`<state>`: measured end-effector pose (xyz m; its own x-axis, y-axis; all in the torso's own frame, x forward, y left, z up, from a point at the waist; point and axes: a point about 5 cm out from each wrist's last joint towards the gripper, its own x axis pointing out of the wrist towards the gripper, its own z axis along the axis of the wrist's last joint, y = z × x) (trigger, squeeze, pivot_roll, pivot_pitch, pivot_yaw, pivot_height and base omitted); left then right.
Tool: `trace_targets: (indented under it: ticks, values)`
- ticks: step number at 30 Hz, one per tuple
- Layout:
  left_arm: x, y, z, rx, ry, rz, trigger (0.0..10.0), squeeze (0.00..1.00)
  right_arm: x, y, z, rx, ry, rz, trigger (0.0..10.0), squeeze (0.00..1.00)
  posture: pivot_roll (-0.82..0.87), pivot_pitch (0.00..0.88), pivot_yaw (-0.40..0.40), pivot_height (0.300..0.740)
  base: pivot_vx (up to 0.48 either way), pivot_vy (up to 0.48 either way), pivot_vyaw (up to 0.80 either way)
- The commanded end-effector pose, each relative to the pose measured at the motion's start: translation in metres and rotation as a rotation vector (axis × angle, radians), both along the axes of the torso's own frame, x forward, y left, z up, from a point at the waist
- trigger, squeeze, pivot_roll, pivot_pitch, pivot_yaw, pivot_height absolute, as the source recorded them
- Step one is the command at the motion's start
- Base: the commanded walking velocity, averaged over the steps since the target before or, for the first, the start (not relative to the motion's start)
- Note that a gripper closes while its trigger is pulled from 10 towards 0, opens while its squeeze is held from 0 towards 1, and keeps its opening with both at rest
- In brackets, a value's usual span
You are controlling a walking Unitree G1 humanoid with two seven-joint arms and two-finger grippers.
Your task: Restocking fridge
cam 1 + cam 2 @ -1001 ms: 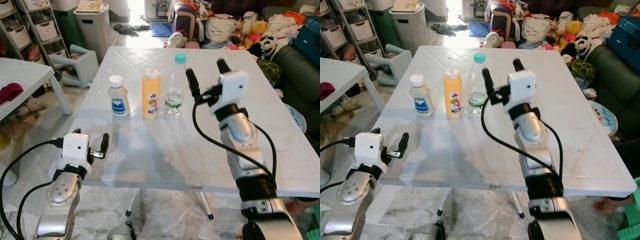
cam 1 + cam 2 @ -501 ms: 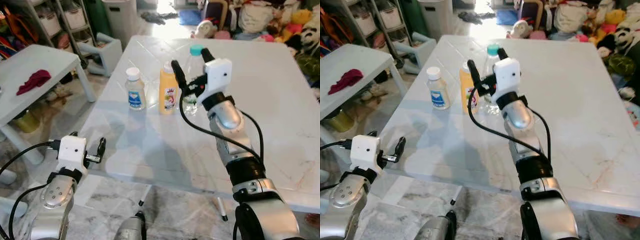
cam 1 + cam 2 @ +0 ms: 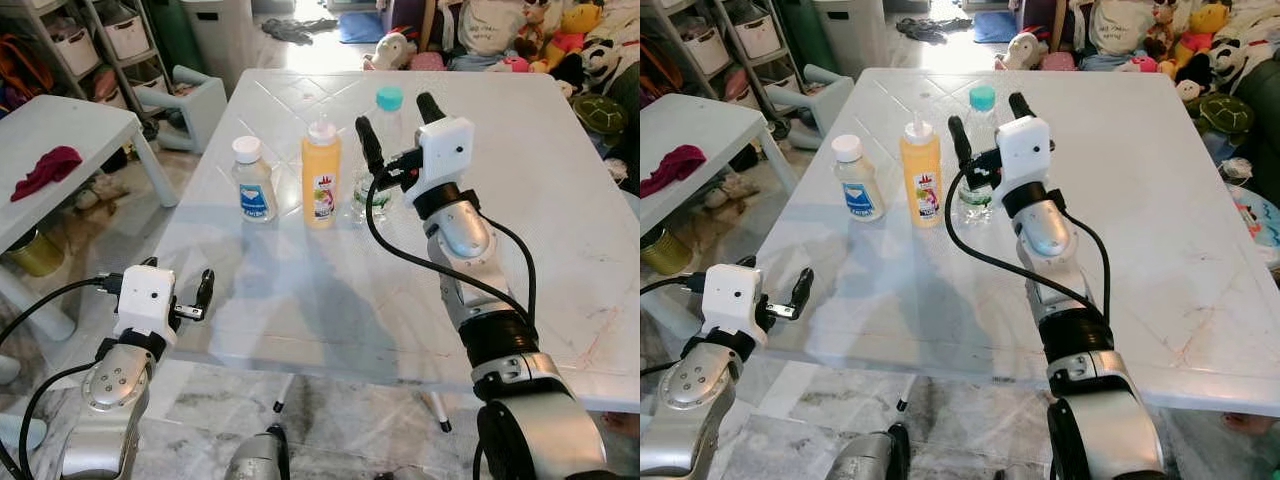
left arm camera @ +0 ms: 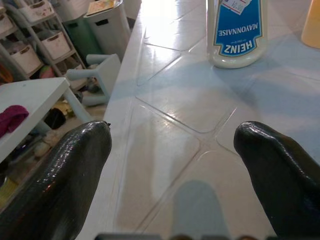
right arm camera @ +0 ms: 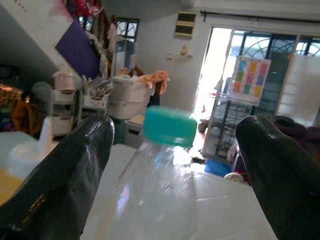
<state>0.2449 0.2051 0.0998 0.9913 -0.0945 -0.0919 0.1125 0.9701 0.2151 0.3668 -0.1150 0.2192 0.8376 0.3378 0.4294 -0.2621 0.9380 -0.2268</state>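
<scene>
Advanced since 1 second ago, your right hand [image 3: 397,128], fingers wide, straddles the upright clear teal-capped plastic bottle [image 3: 378,152] on the white desk [image 3: 560,230].

On the white table [image 3: 560,250] a mayonnaise jar [image 3: 253,180], an orange squeeze bottle [image 3: 321,175] and a clear water bottle [image 3: 381,135] stand in a row. The right gripper [image 3: 398,125] brackets the water bottle with fingers spread. The left gripper [image 3: 180,285] hovers spread at the table's near edge.
</scene>
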Motion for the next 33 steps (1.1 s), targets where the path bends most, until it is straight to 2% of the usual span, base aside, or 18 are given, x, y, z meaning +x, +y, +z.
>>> trace_targets:
  ticks: [1,8,9,10,11,12,26,33]
  values:
    - [0.001,-0.001,0.001,0.007,0.002,-0.009,10.0,0.00,0.006,-0.001,0.006,0.007,0.008,0.010,10.0,0.00,0.12,0.085,0.039,0.740,0.000,0.000,0.00]
    - [0.000,-0.003,-0.001,0.009,0.010,-0.021,10.0,0.00,0.018,-0.003,0.009,-0.026,0.064,0.042,10.0,0.00,0.13,0.088,0.030,0.740,0.000,0.000,0.00]
    - [0.000,-0.003,-0.001,0.011,0.011,-0.022,10.0,0.00,0.021,-0.002,0.009,-0.025,0.093,0.053,9.2,0.00,0.13,0.086,0.027,0.740,0.000,0.000,0.00]
    - [0.000,-0.002,-0.002,0.012,0.011,-0.018,10.0,0.00,0.026,-0.003,0.008,-0.033,0.127,0.052,0.7,0.00,0.13,0.085,0.024,0.740,0.000,0.000,0.00]
    - [0.000,-0.002,-0.002,0.013,0.011,-0.016,10.0,0.00,0.027,-0.003,0.009,-0.035,0.134,0.050,0.7,0.00,0.13,0.085,0.024,0.740,0.000,0.000,0.00]
    - [0.001,-0.001,-0.002,0.012,0.009,-0.011,10.0,0.00,0.029,-0.003,0.008,-0.031,0.156,0.057,0.0,0.00,0.14,0.079,0.020,0.740,0.000,0.000,0.00]
    - [0.008,-0.006,-0.003,0.003,0.000,-0.011,10.0,0.00,0.030,0.003,0.004,-0.062,0.176,0.091,0.0,0.00,0.12,0.048,0.012,0.740,0.000,0.000,0.00]
    - [0.011,-0.014,-0.009,-0.021,0.013,-0.022,10.0,0.00,0.021,0.001,-0.019,-0.046,0.222,0.091,0.0,0.00,0.10,0.023,0.006,0.740,0.000,0.000,0.00]
